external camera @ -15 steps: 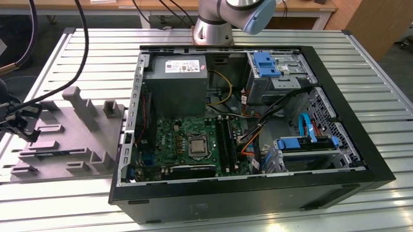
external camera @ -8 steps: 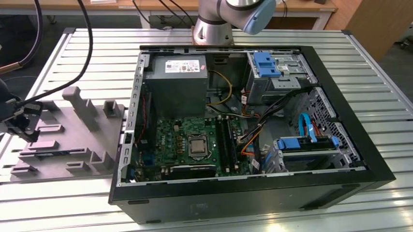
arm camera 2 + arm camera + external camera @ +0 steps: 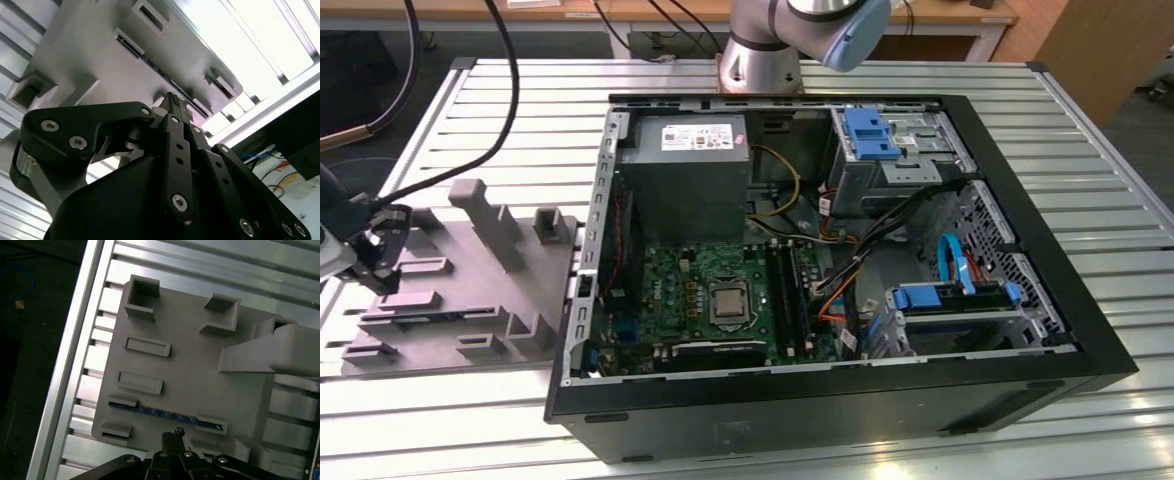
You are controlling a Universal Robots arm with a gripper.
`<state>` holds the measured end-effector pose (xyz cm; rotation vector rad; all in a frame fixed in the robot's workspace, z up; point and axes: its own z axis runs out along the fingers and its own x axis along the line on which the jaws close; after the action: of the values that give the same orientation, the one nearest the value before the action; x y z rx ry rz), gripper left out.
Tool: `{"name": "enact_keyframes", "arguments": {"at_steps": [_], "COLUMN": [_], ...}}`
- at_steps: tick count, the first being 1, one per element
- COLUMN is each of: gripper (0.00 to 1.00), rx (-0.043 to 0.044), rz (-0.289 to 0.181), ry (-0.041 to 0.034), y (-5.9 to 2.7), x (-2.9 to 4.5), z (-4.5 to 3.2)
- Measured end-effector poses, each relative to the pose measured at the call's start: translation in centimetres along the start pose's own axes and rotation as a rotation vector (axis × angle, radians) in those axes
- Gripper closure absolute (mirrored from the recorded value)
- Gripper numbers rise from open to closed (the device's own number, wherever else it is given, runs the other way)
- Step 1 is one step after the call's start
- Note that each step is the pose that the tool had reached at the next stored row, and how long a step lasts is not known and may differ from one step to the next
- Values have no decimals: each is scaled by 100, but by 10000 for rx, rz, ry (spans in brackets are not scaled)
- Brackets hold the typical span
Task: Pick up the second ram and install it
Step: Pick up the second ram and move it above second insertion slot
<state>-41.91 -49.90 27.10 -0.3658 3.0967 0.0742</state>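
The second ram [image 3: 165, 413] is a slim dark blue-green strip seen edge-on. It stands in a slot of the grey moulded tray [image 3: 200, 370] between two small holders. In the second wrist view the ram [image 3: 155, 67] runs across the tray [image 3: 90, 55] just beyond the fingertips. My gripper [image 3: 173, 434] hovers above the tray close to the strip, apart from it, with its fingers together and nothing between them. In the exterior view the gripper [image 3: 383, 278] hangs over the tray's [image 3: 494, 290] left end, above the ram [image 3: 440, 317].
An open computer case [image 3: 841, 400] lies on the slatted metal table [image 3: 520, 110] at the exterior view's right of the tray. Inside are the motherboard [image 3: 707, 290], black socket rails [image 3: 783, 290], a power supply [image 3: 680, 180] and loose cables. Tall tray posts [image 3: 487, 215] rise near the gripper.
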Motion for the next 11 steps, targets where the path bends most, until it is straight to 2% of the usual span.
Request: {"name": "enact_keyframes", "arguments": {"at_steps": [11], "gripper": [89], "rx": [-56], "rz": [-1991], "ry": [88], "y": [-1], "x": [0], "z": [27]}}
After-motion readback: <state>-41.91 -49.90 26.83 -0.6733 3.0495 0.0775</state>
